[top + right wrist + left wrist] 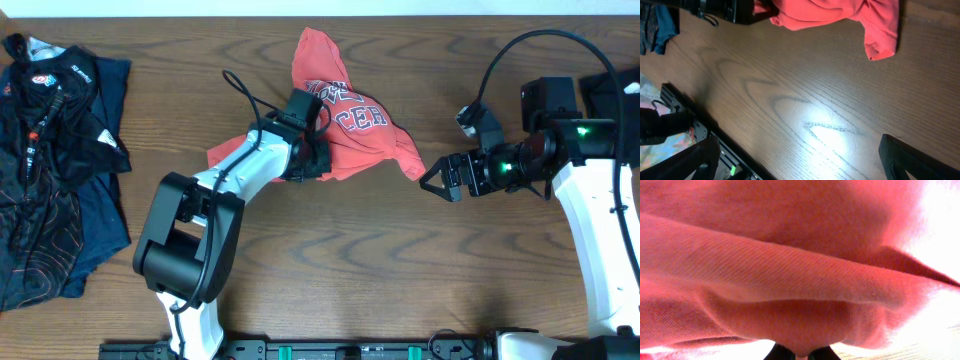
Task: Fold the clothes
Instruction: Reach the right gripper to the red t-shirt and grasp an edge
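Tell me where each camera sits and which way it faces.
Overhead: above the table, facing down; left arm, right arm, coral-red T-shirt.
Left wrist: on left arm, pressed against the T-shirt; left claw at bottom edge.
Right wrist: on right arm, raised, facing the sleeve across the table; open right claw.
Shared: overhead and right wrist both show that sleeve.

Table (380, 260): bare wood open across the near middle. Left side: dark clothes (50, 170), heaped. Far centre: shirt (365, 140), bunched; left arm (235, 175) slants into it from near left. Right: right gripper (432, 182), just beside the sleeve tip.
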`<control>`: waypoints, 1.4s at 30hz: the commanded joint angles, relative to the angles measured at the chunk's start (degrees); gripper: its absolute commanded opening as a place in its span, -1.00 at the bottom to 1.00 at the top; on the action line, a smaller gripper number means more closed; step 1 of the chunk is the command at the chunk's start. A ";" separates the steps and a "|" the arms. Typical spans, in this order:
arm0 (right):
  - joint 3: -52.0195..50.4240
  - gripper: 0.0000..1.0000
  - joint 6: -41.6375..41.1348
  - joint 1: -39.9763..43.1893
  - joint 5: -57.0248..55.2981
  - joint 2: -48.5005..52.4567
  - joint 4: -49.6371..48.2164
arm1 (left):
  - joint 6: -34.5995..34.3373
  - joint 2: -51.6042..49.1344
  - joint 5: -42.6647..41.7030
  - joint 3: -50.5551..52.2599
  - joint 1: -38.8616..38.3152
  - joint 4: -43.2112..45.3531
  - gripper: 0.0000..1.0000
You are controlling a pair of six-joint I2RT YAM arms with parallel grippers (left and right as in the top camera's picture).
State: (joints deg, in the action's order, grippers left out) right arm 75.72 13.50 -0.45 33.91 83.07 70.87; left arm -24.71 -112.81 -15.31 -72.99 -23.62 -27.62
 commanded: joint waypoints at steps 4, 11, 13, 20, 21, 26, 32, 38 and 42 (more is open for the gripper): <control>1.20 0.99 0.87 -0.37 1.03 -1.03 -1.90 | 1.27 7.87 1.88 -8.55 0.68 -5.64 -0.88; 1.18 0.98 -0.61 -0.37 0.85 -0.46 -7.04 | 4.42 19.30 5.88 -18.25 1.25 -16.09 -0.88; 1.18 0.99 -1.09 -0.37 0.87 0.46 -7.78 | 4.55 21.24 5.90 -20.28 2.19 -18.03 -0.87; 1.01 0.55 -1.18 -1.01 0.57 6.29 -8.39 | 4.55 22.71 5.86 -21.44 6.60 -19.67 -0.88; 0.96 0.46 -1.20 -1.49 0.52 7.91 -8.59 | 4.90 22.71 5.90 -21.53 7.04 -19.56 -0.88; 0.96 0.35 -1.01 -4.74 0.63 14.80 -9.92 | 5.60 22.71 8.09 -23.76 10.82 -19.21 -0.88; 0.96 0.43 -1.05 -9.88 0.63 20.13 -12.37 | 5.60 22.71 8.22 -25.75 20.02 -18.86 -0.89; 0.96 0.55 -1.95 -13.44 0.52 20.79 -15.28 | 5.62 22.71 4.35 -26.40 25.38 -20.90 -0.52; 0.96 0.69 -3.85 -13.88 -0.11 20.81 -17.81 | 6.08 22.71 4.35 -26.40 25.55 -22.40 0.08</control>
State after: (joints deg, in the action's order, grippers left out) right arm 75.90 10.94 -14.09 33.65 103.68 53.84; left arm -19.00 -90.26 -9.76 -97.97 1.98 -49.50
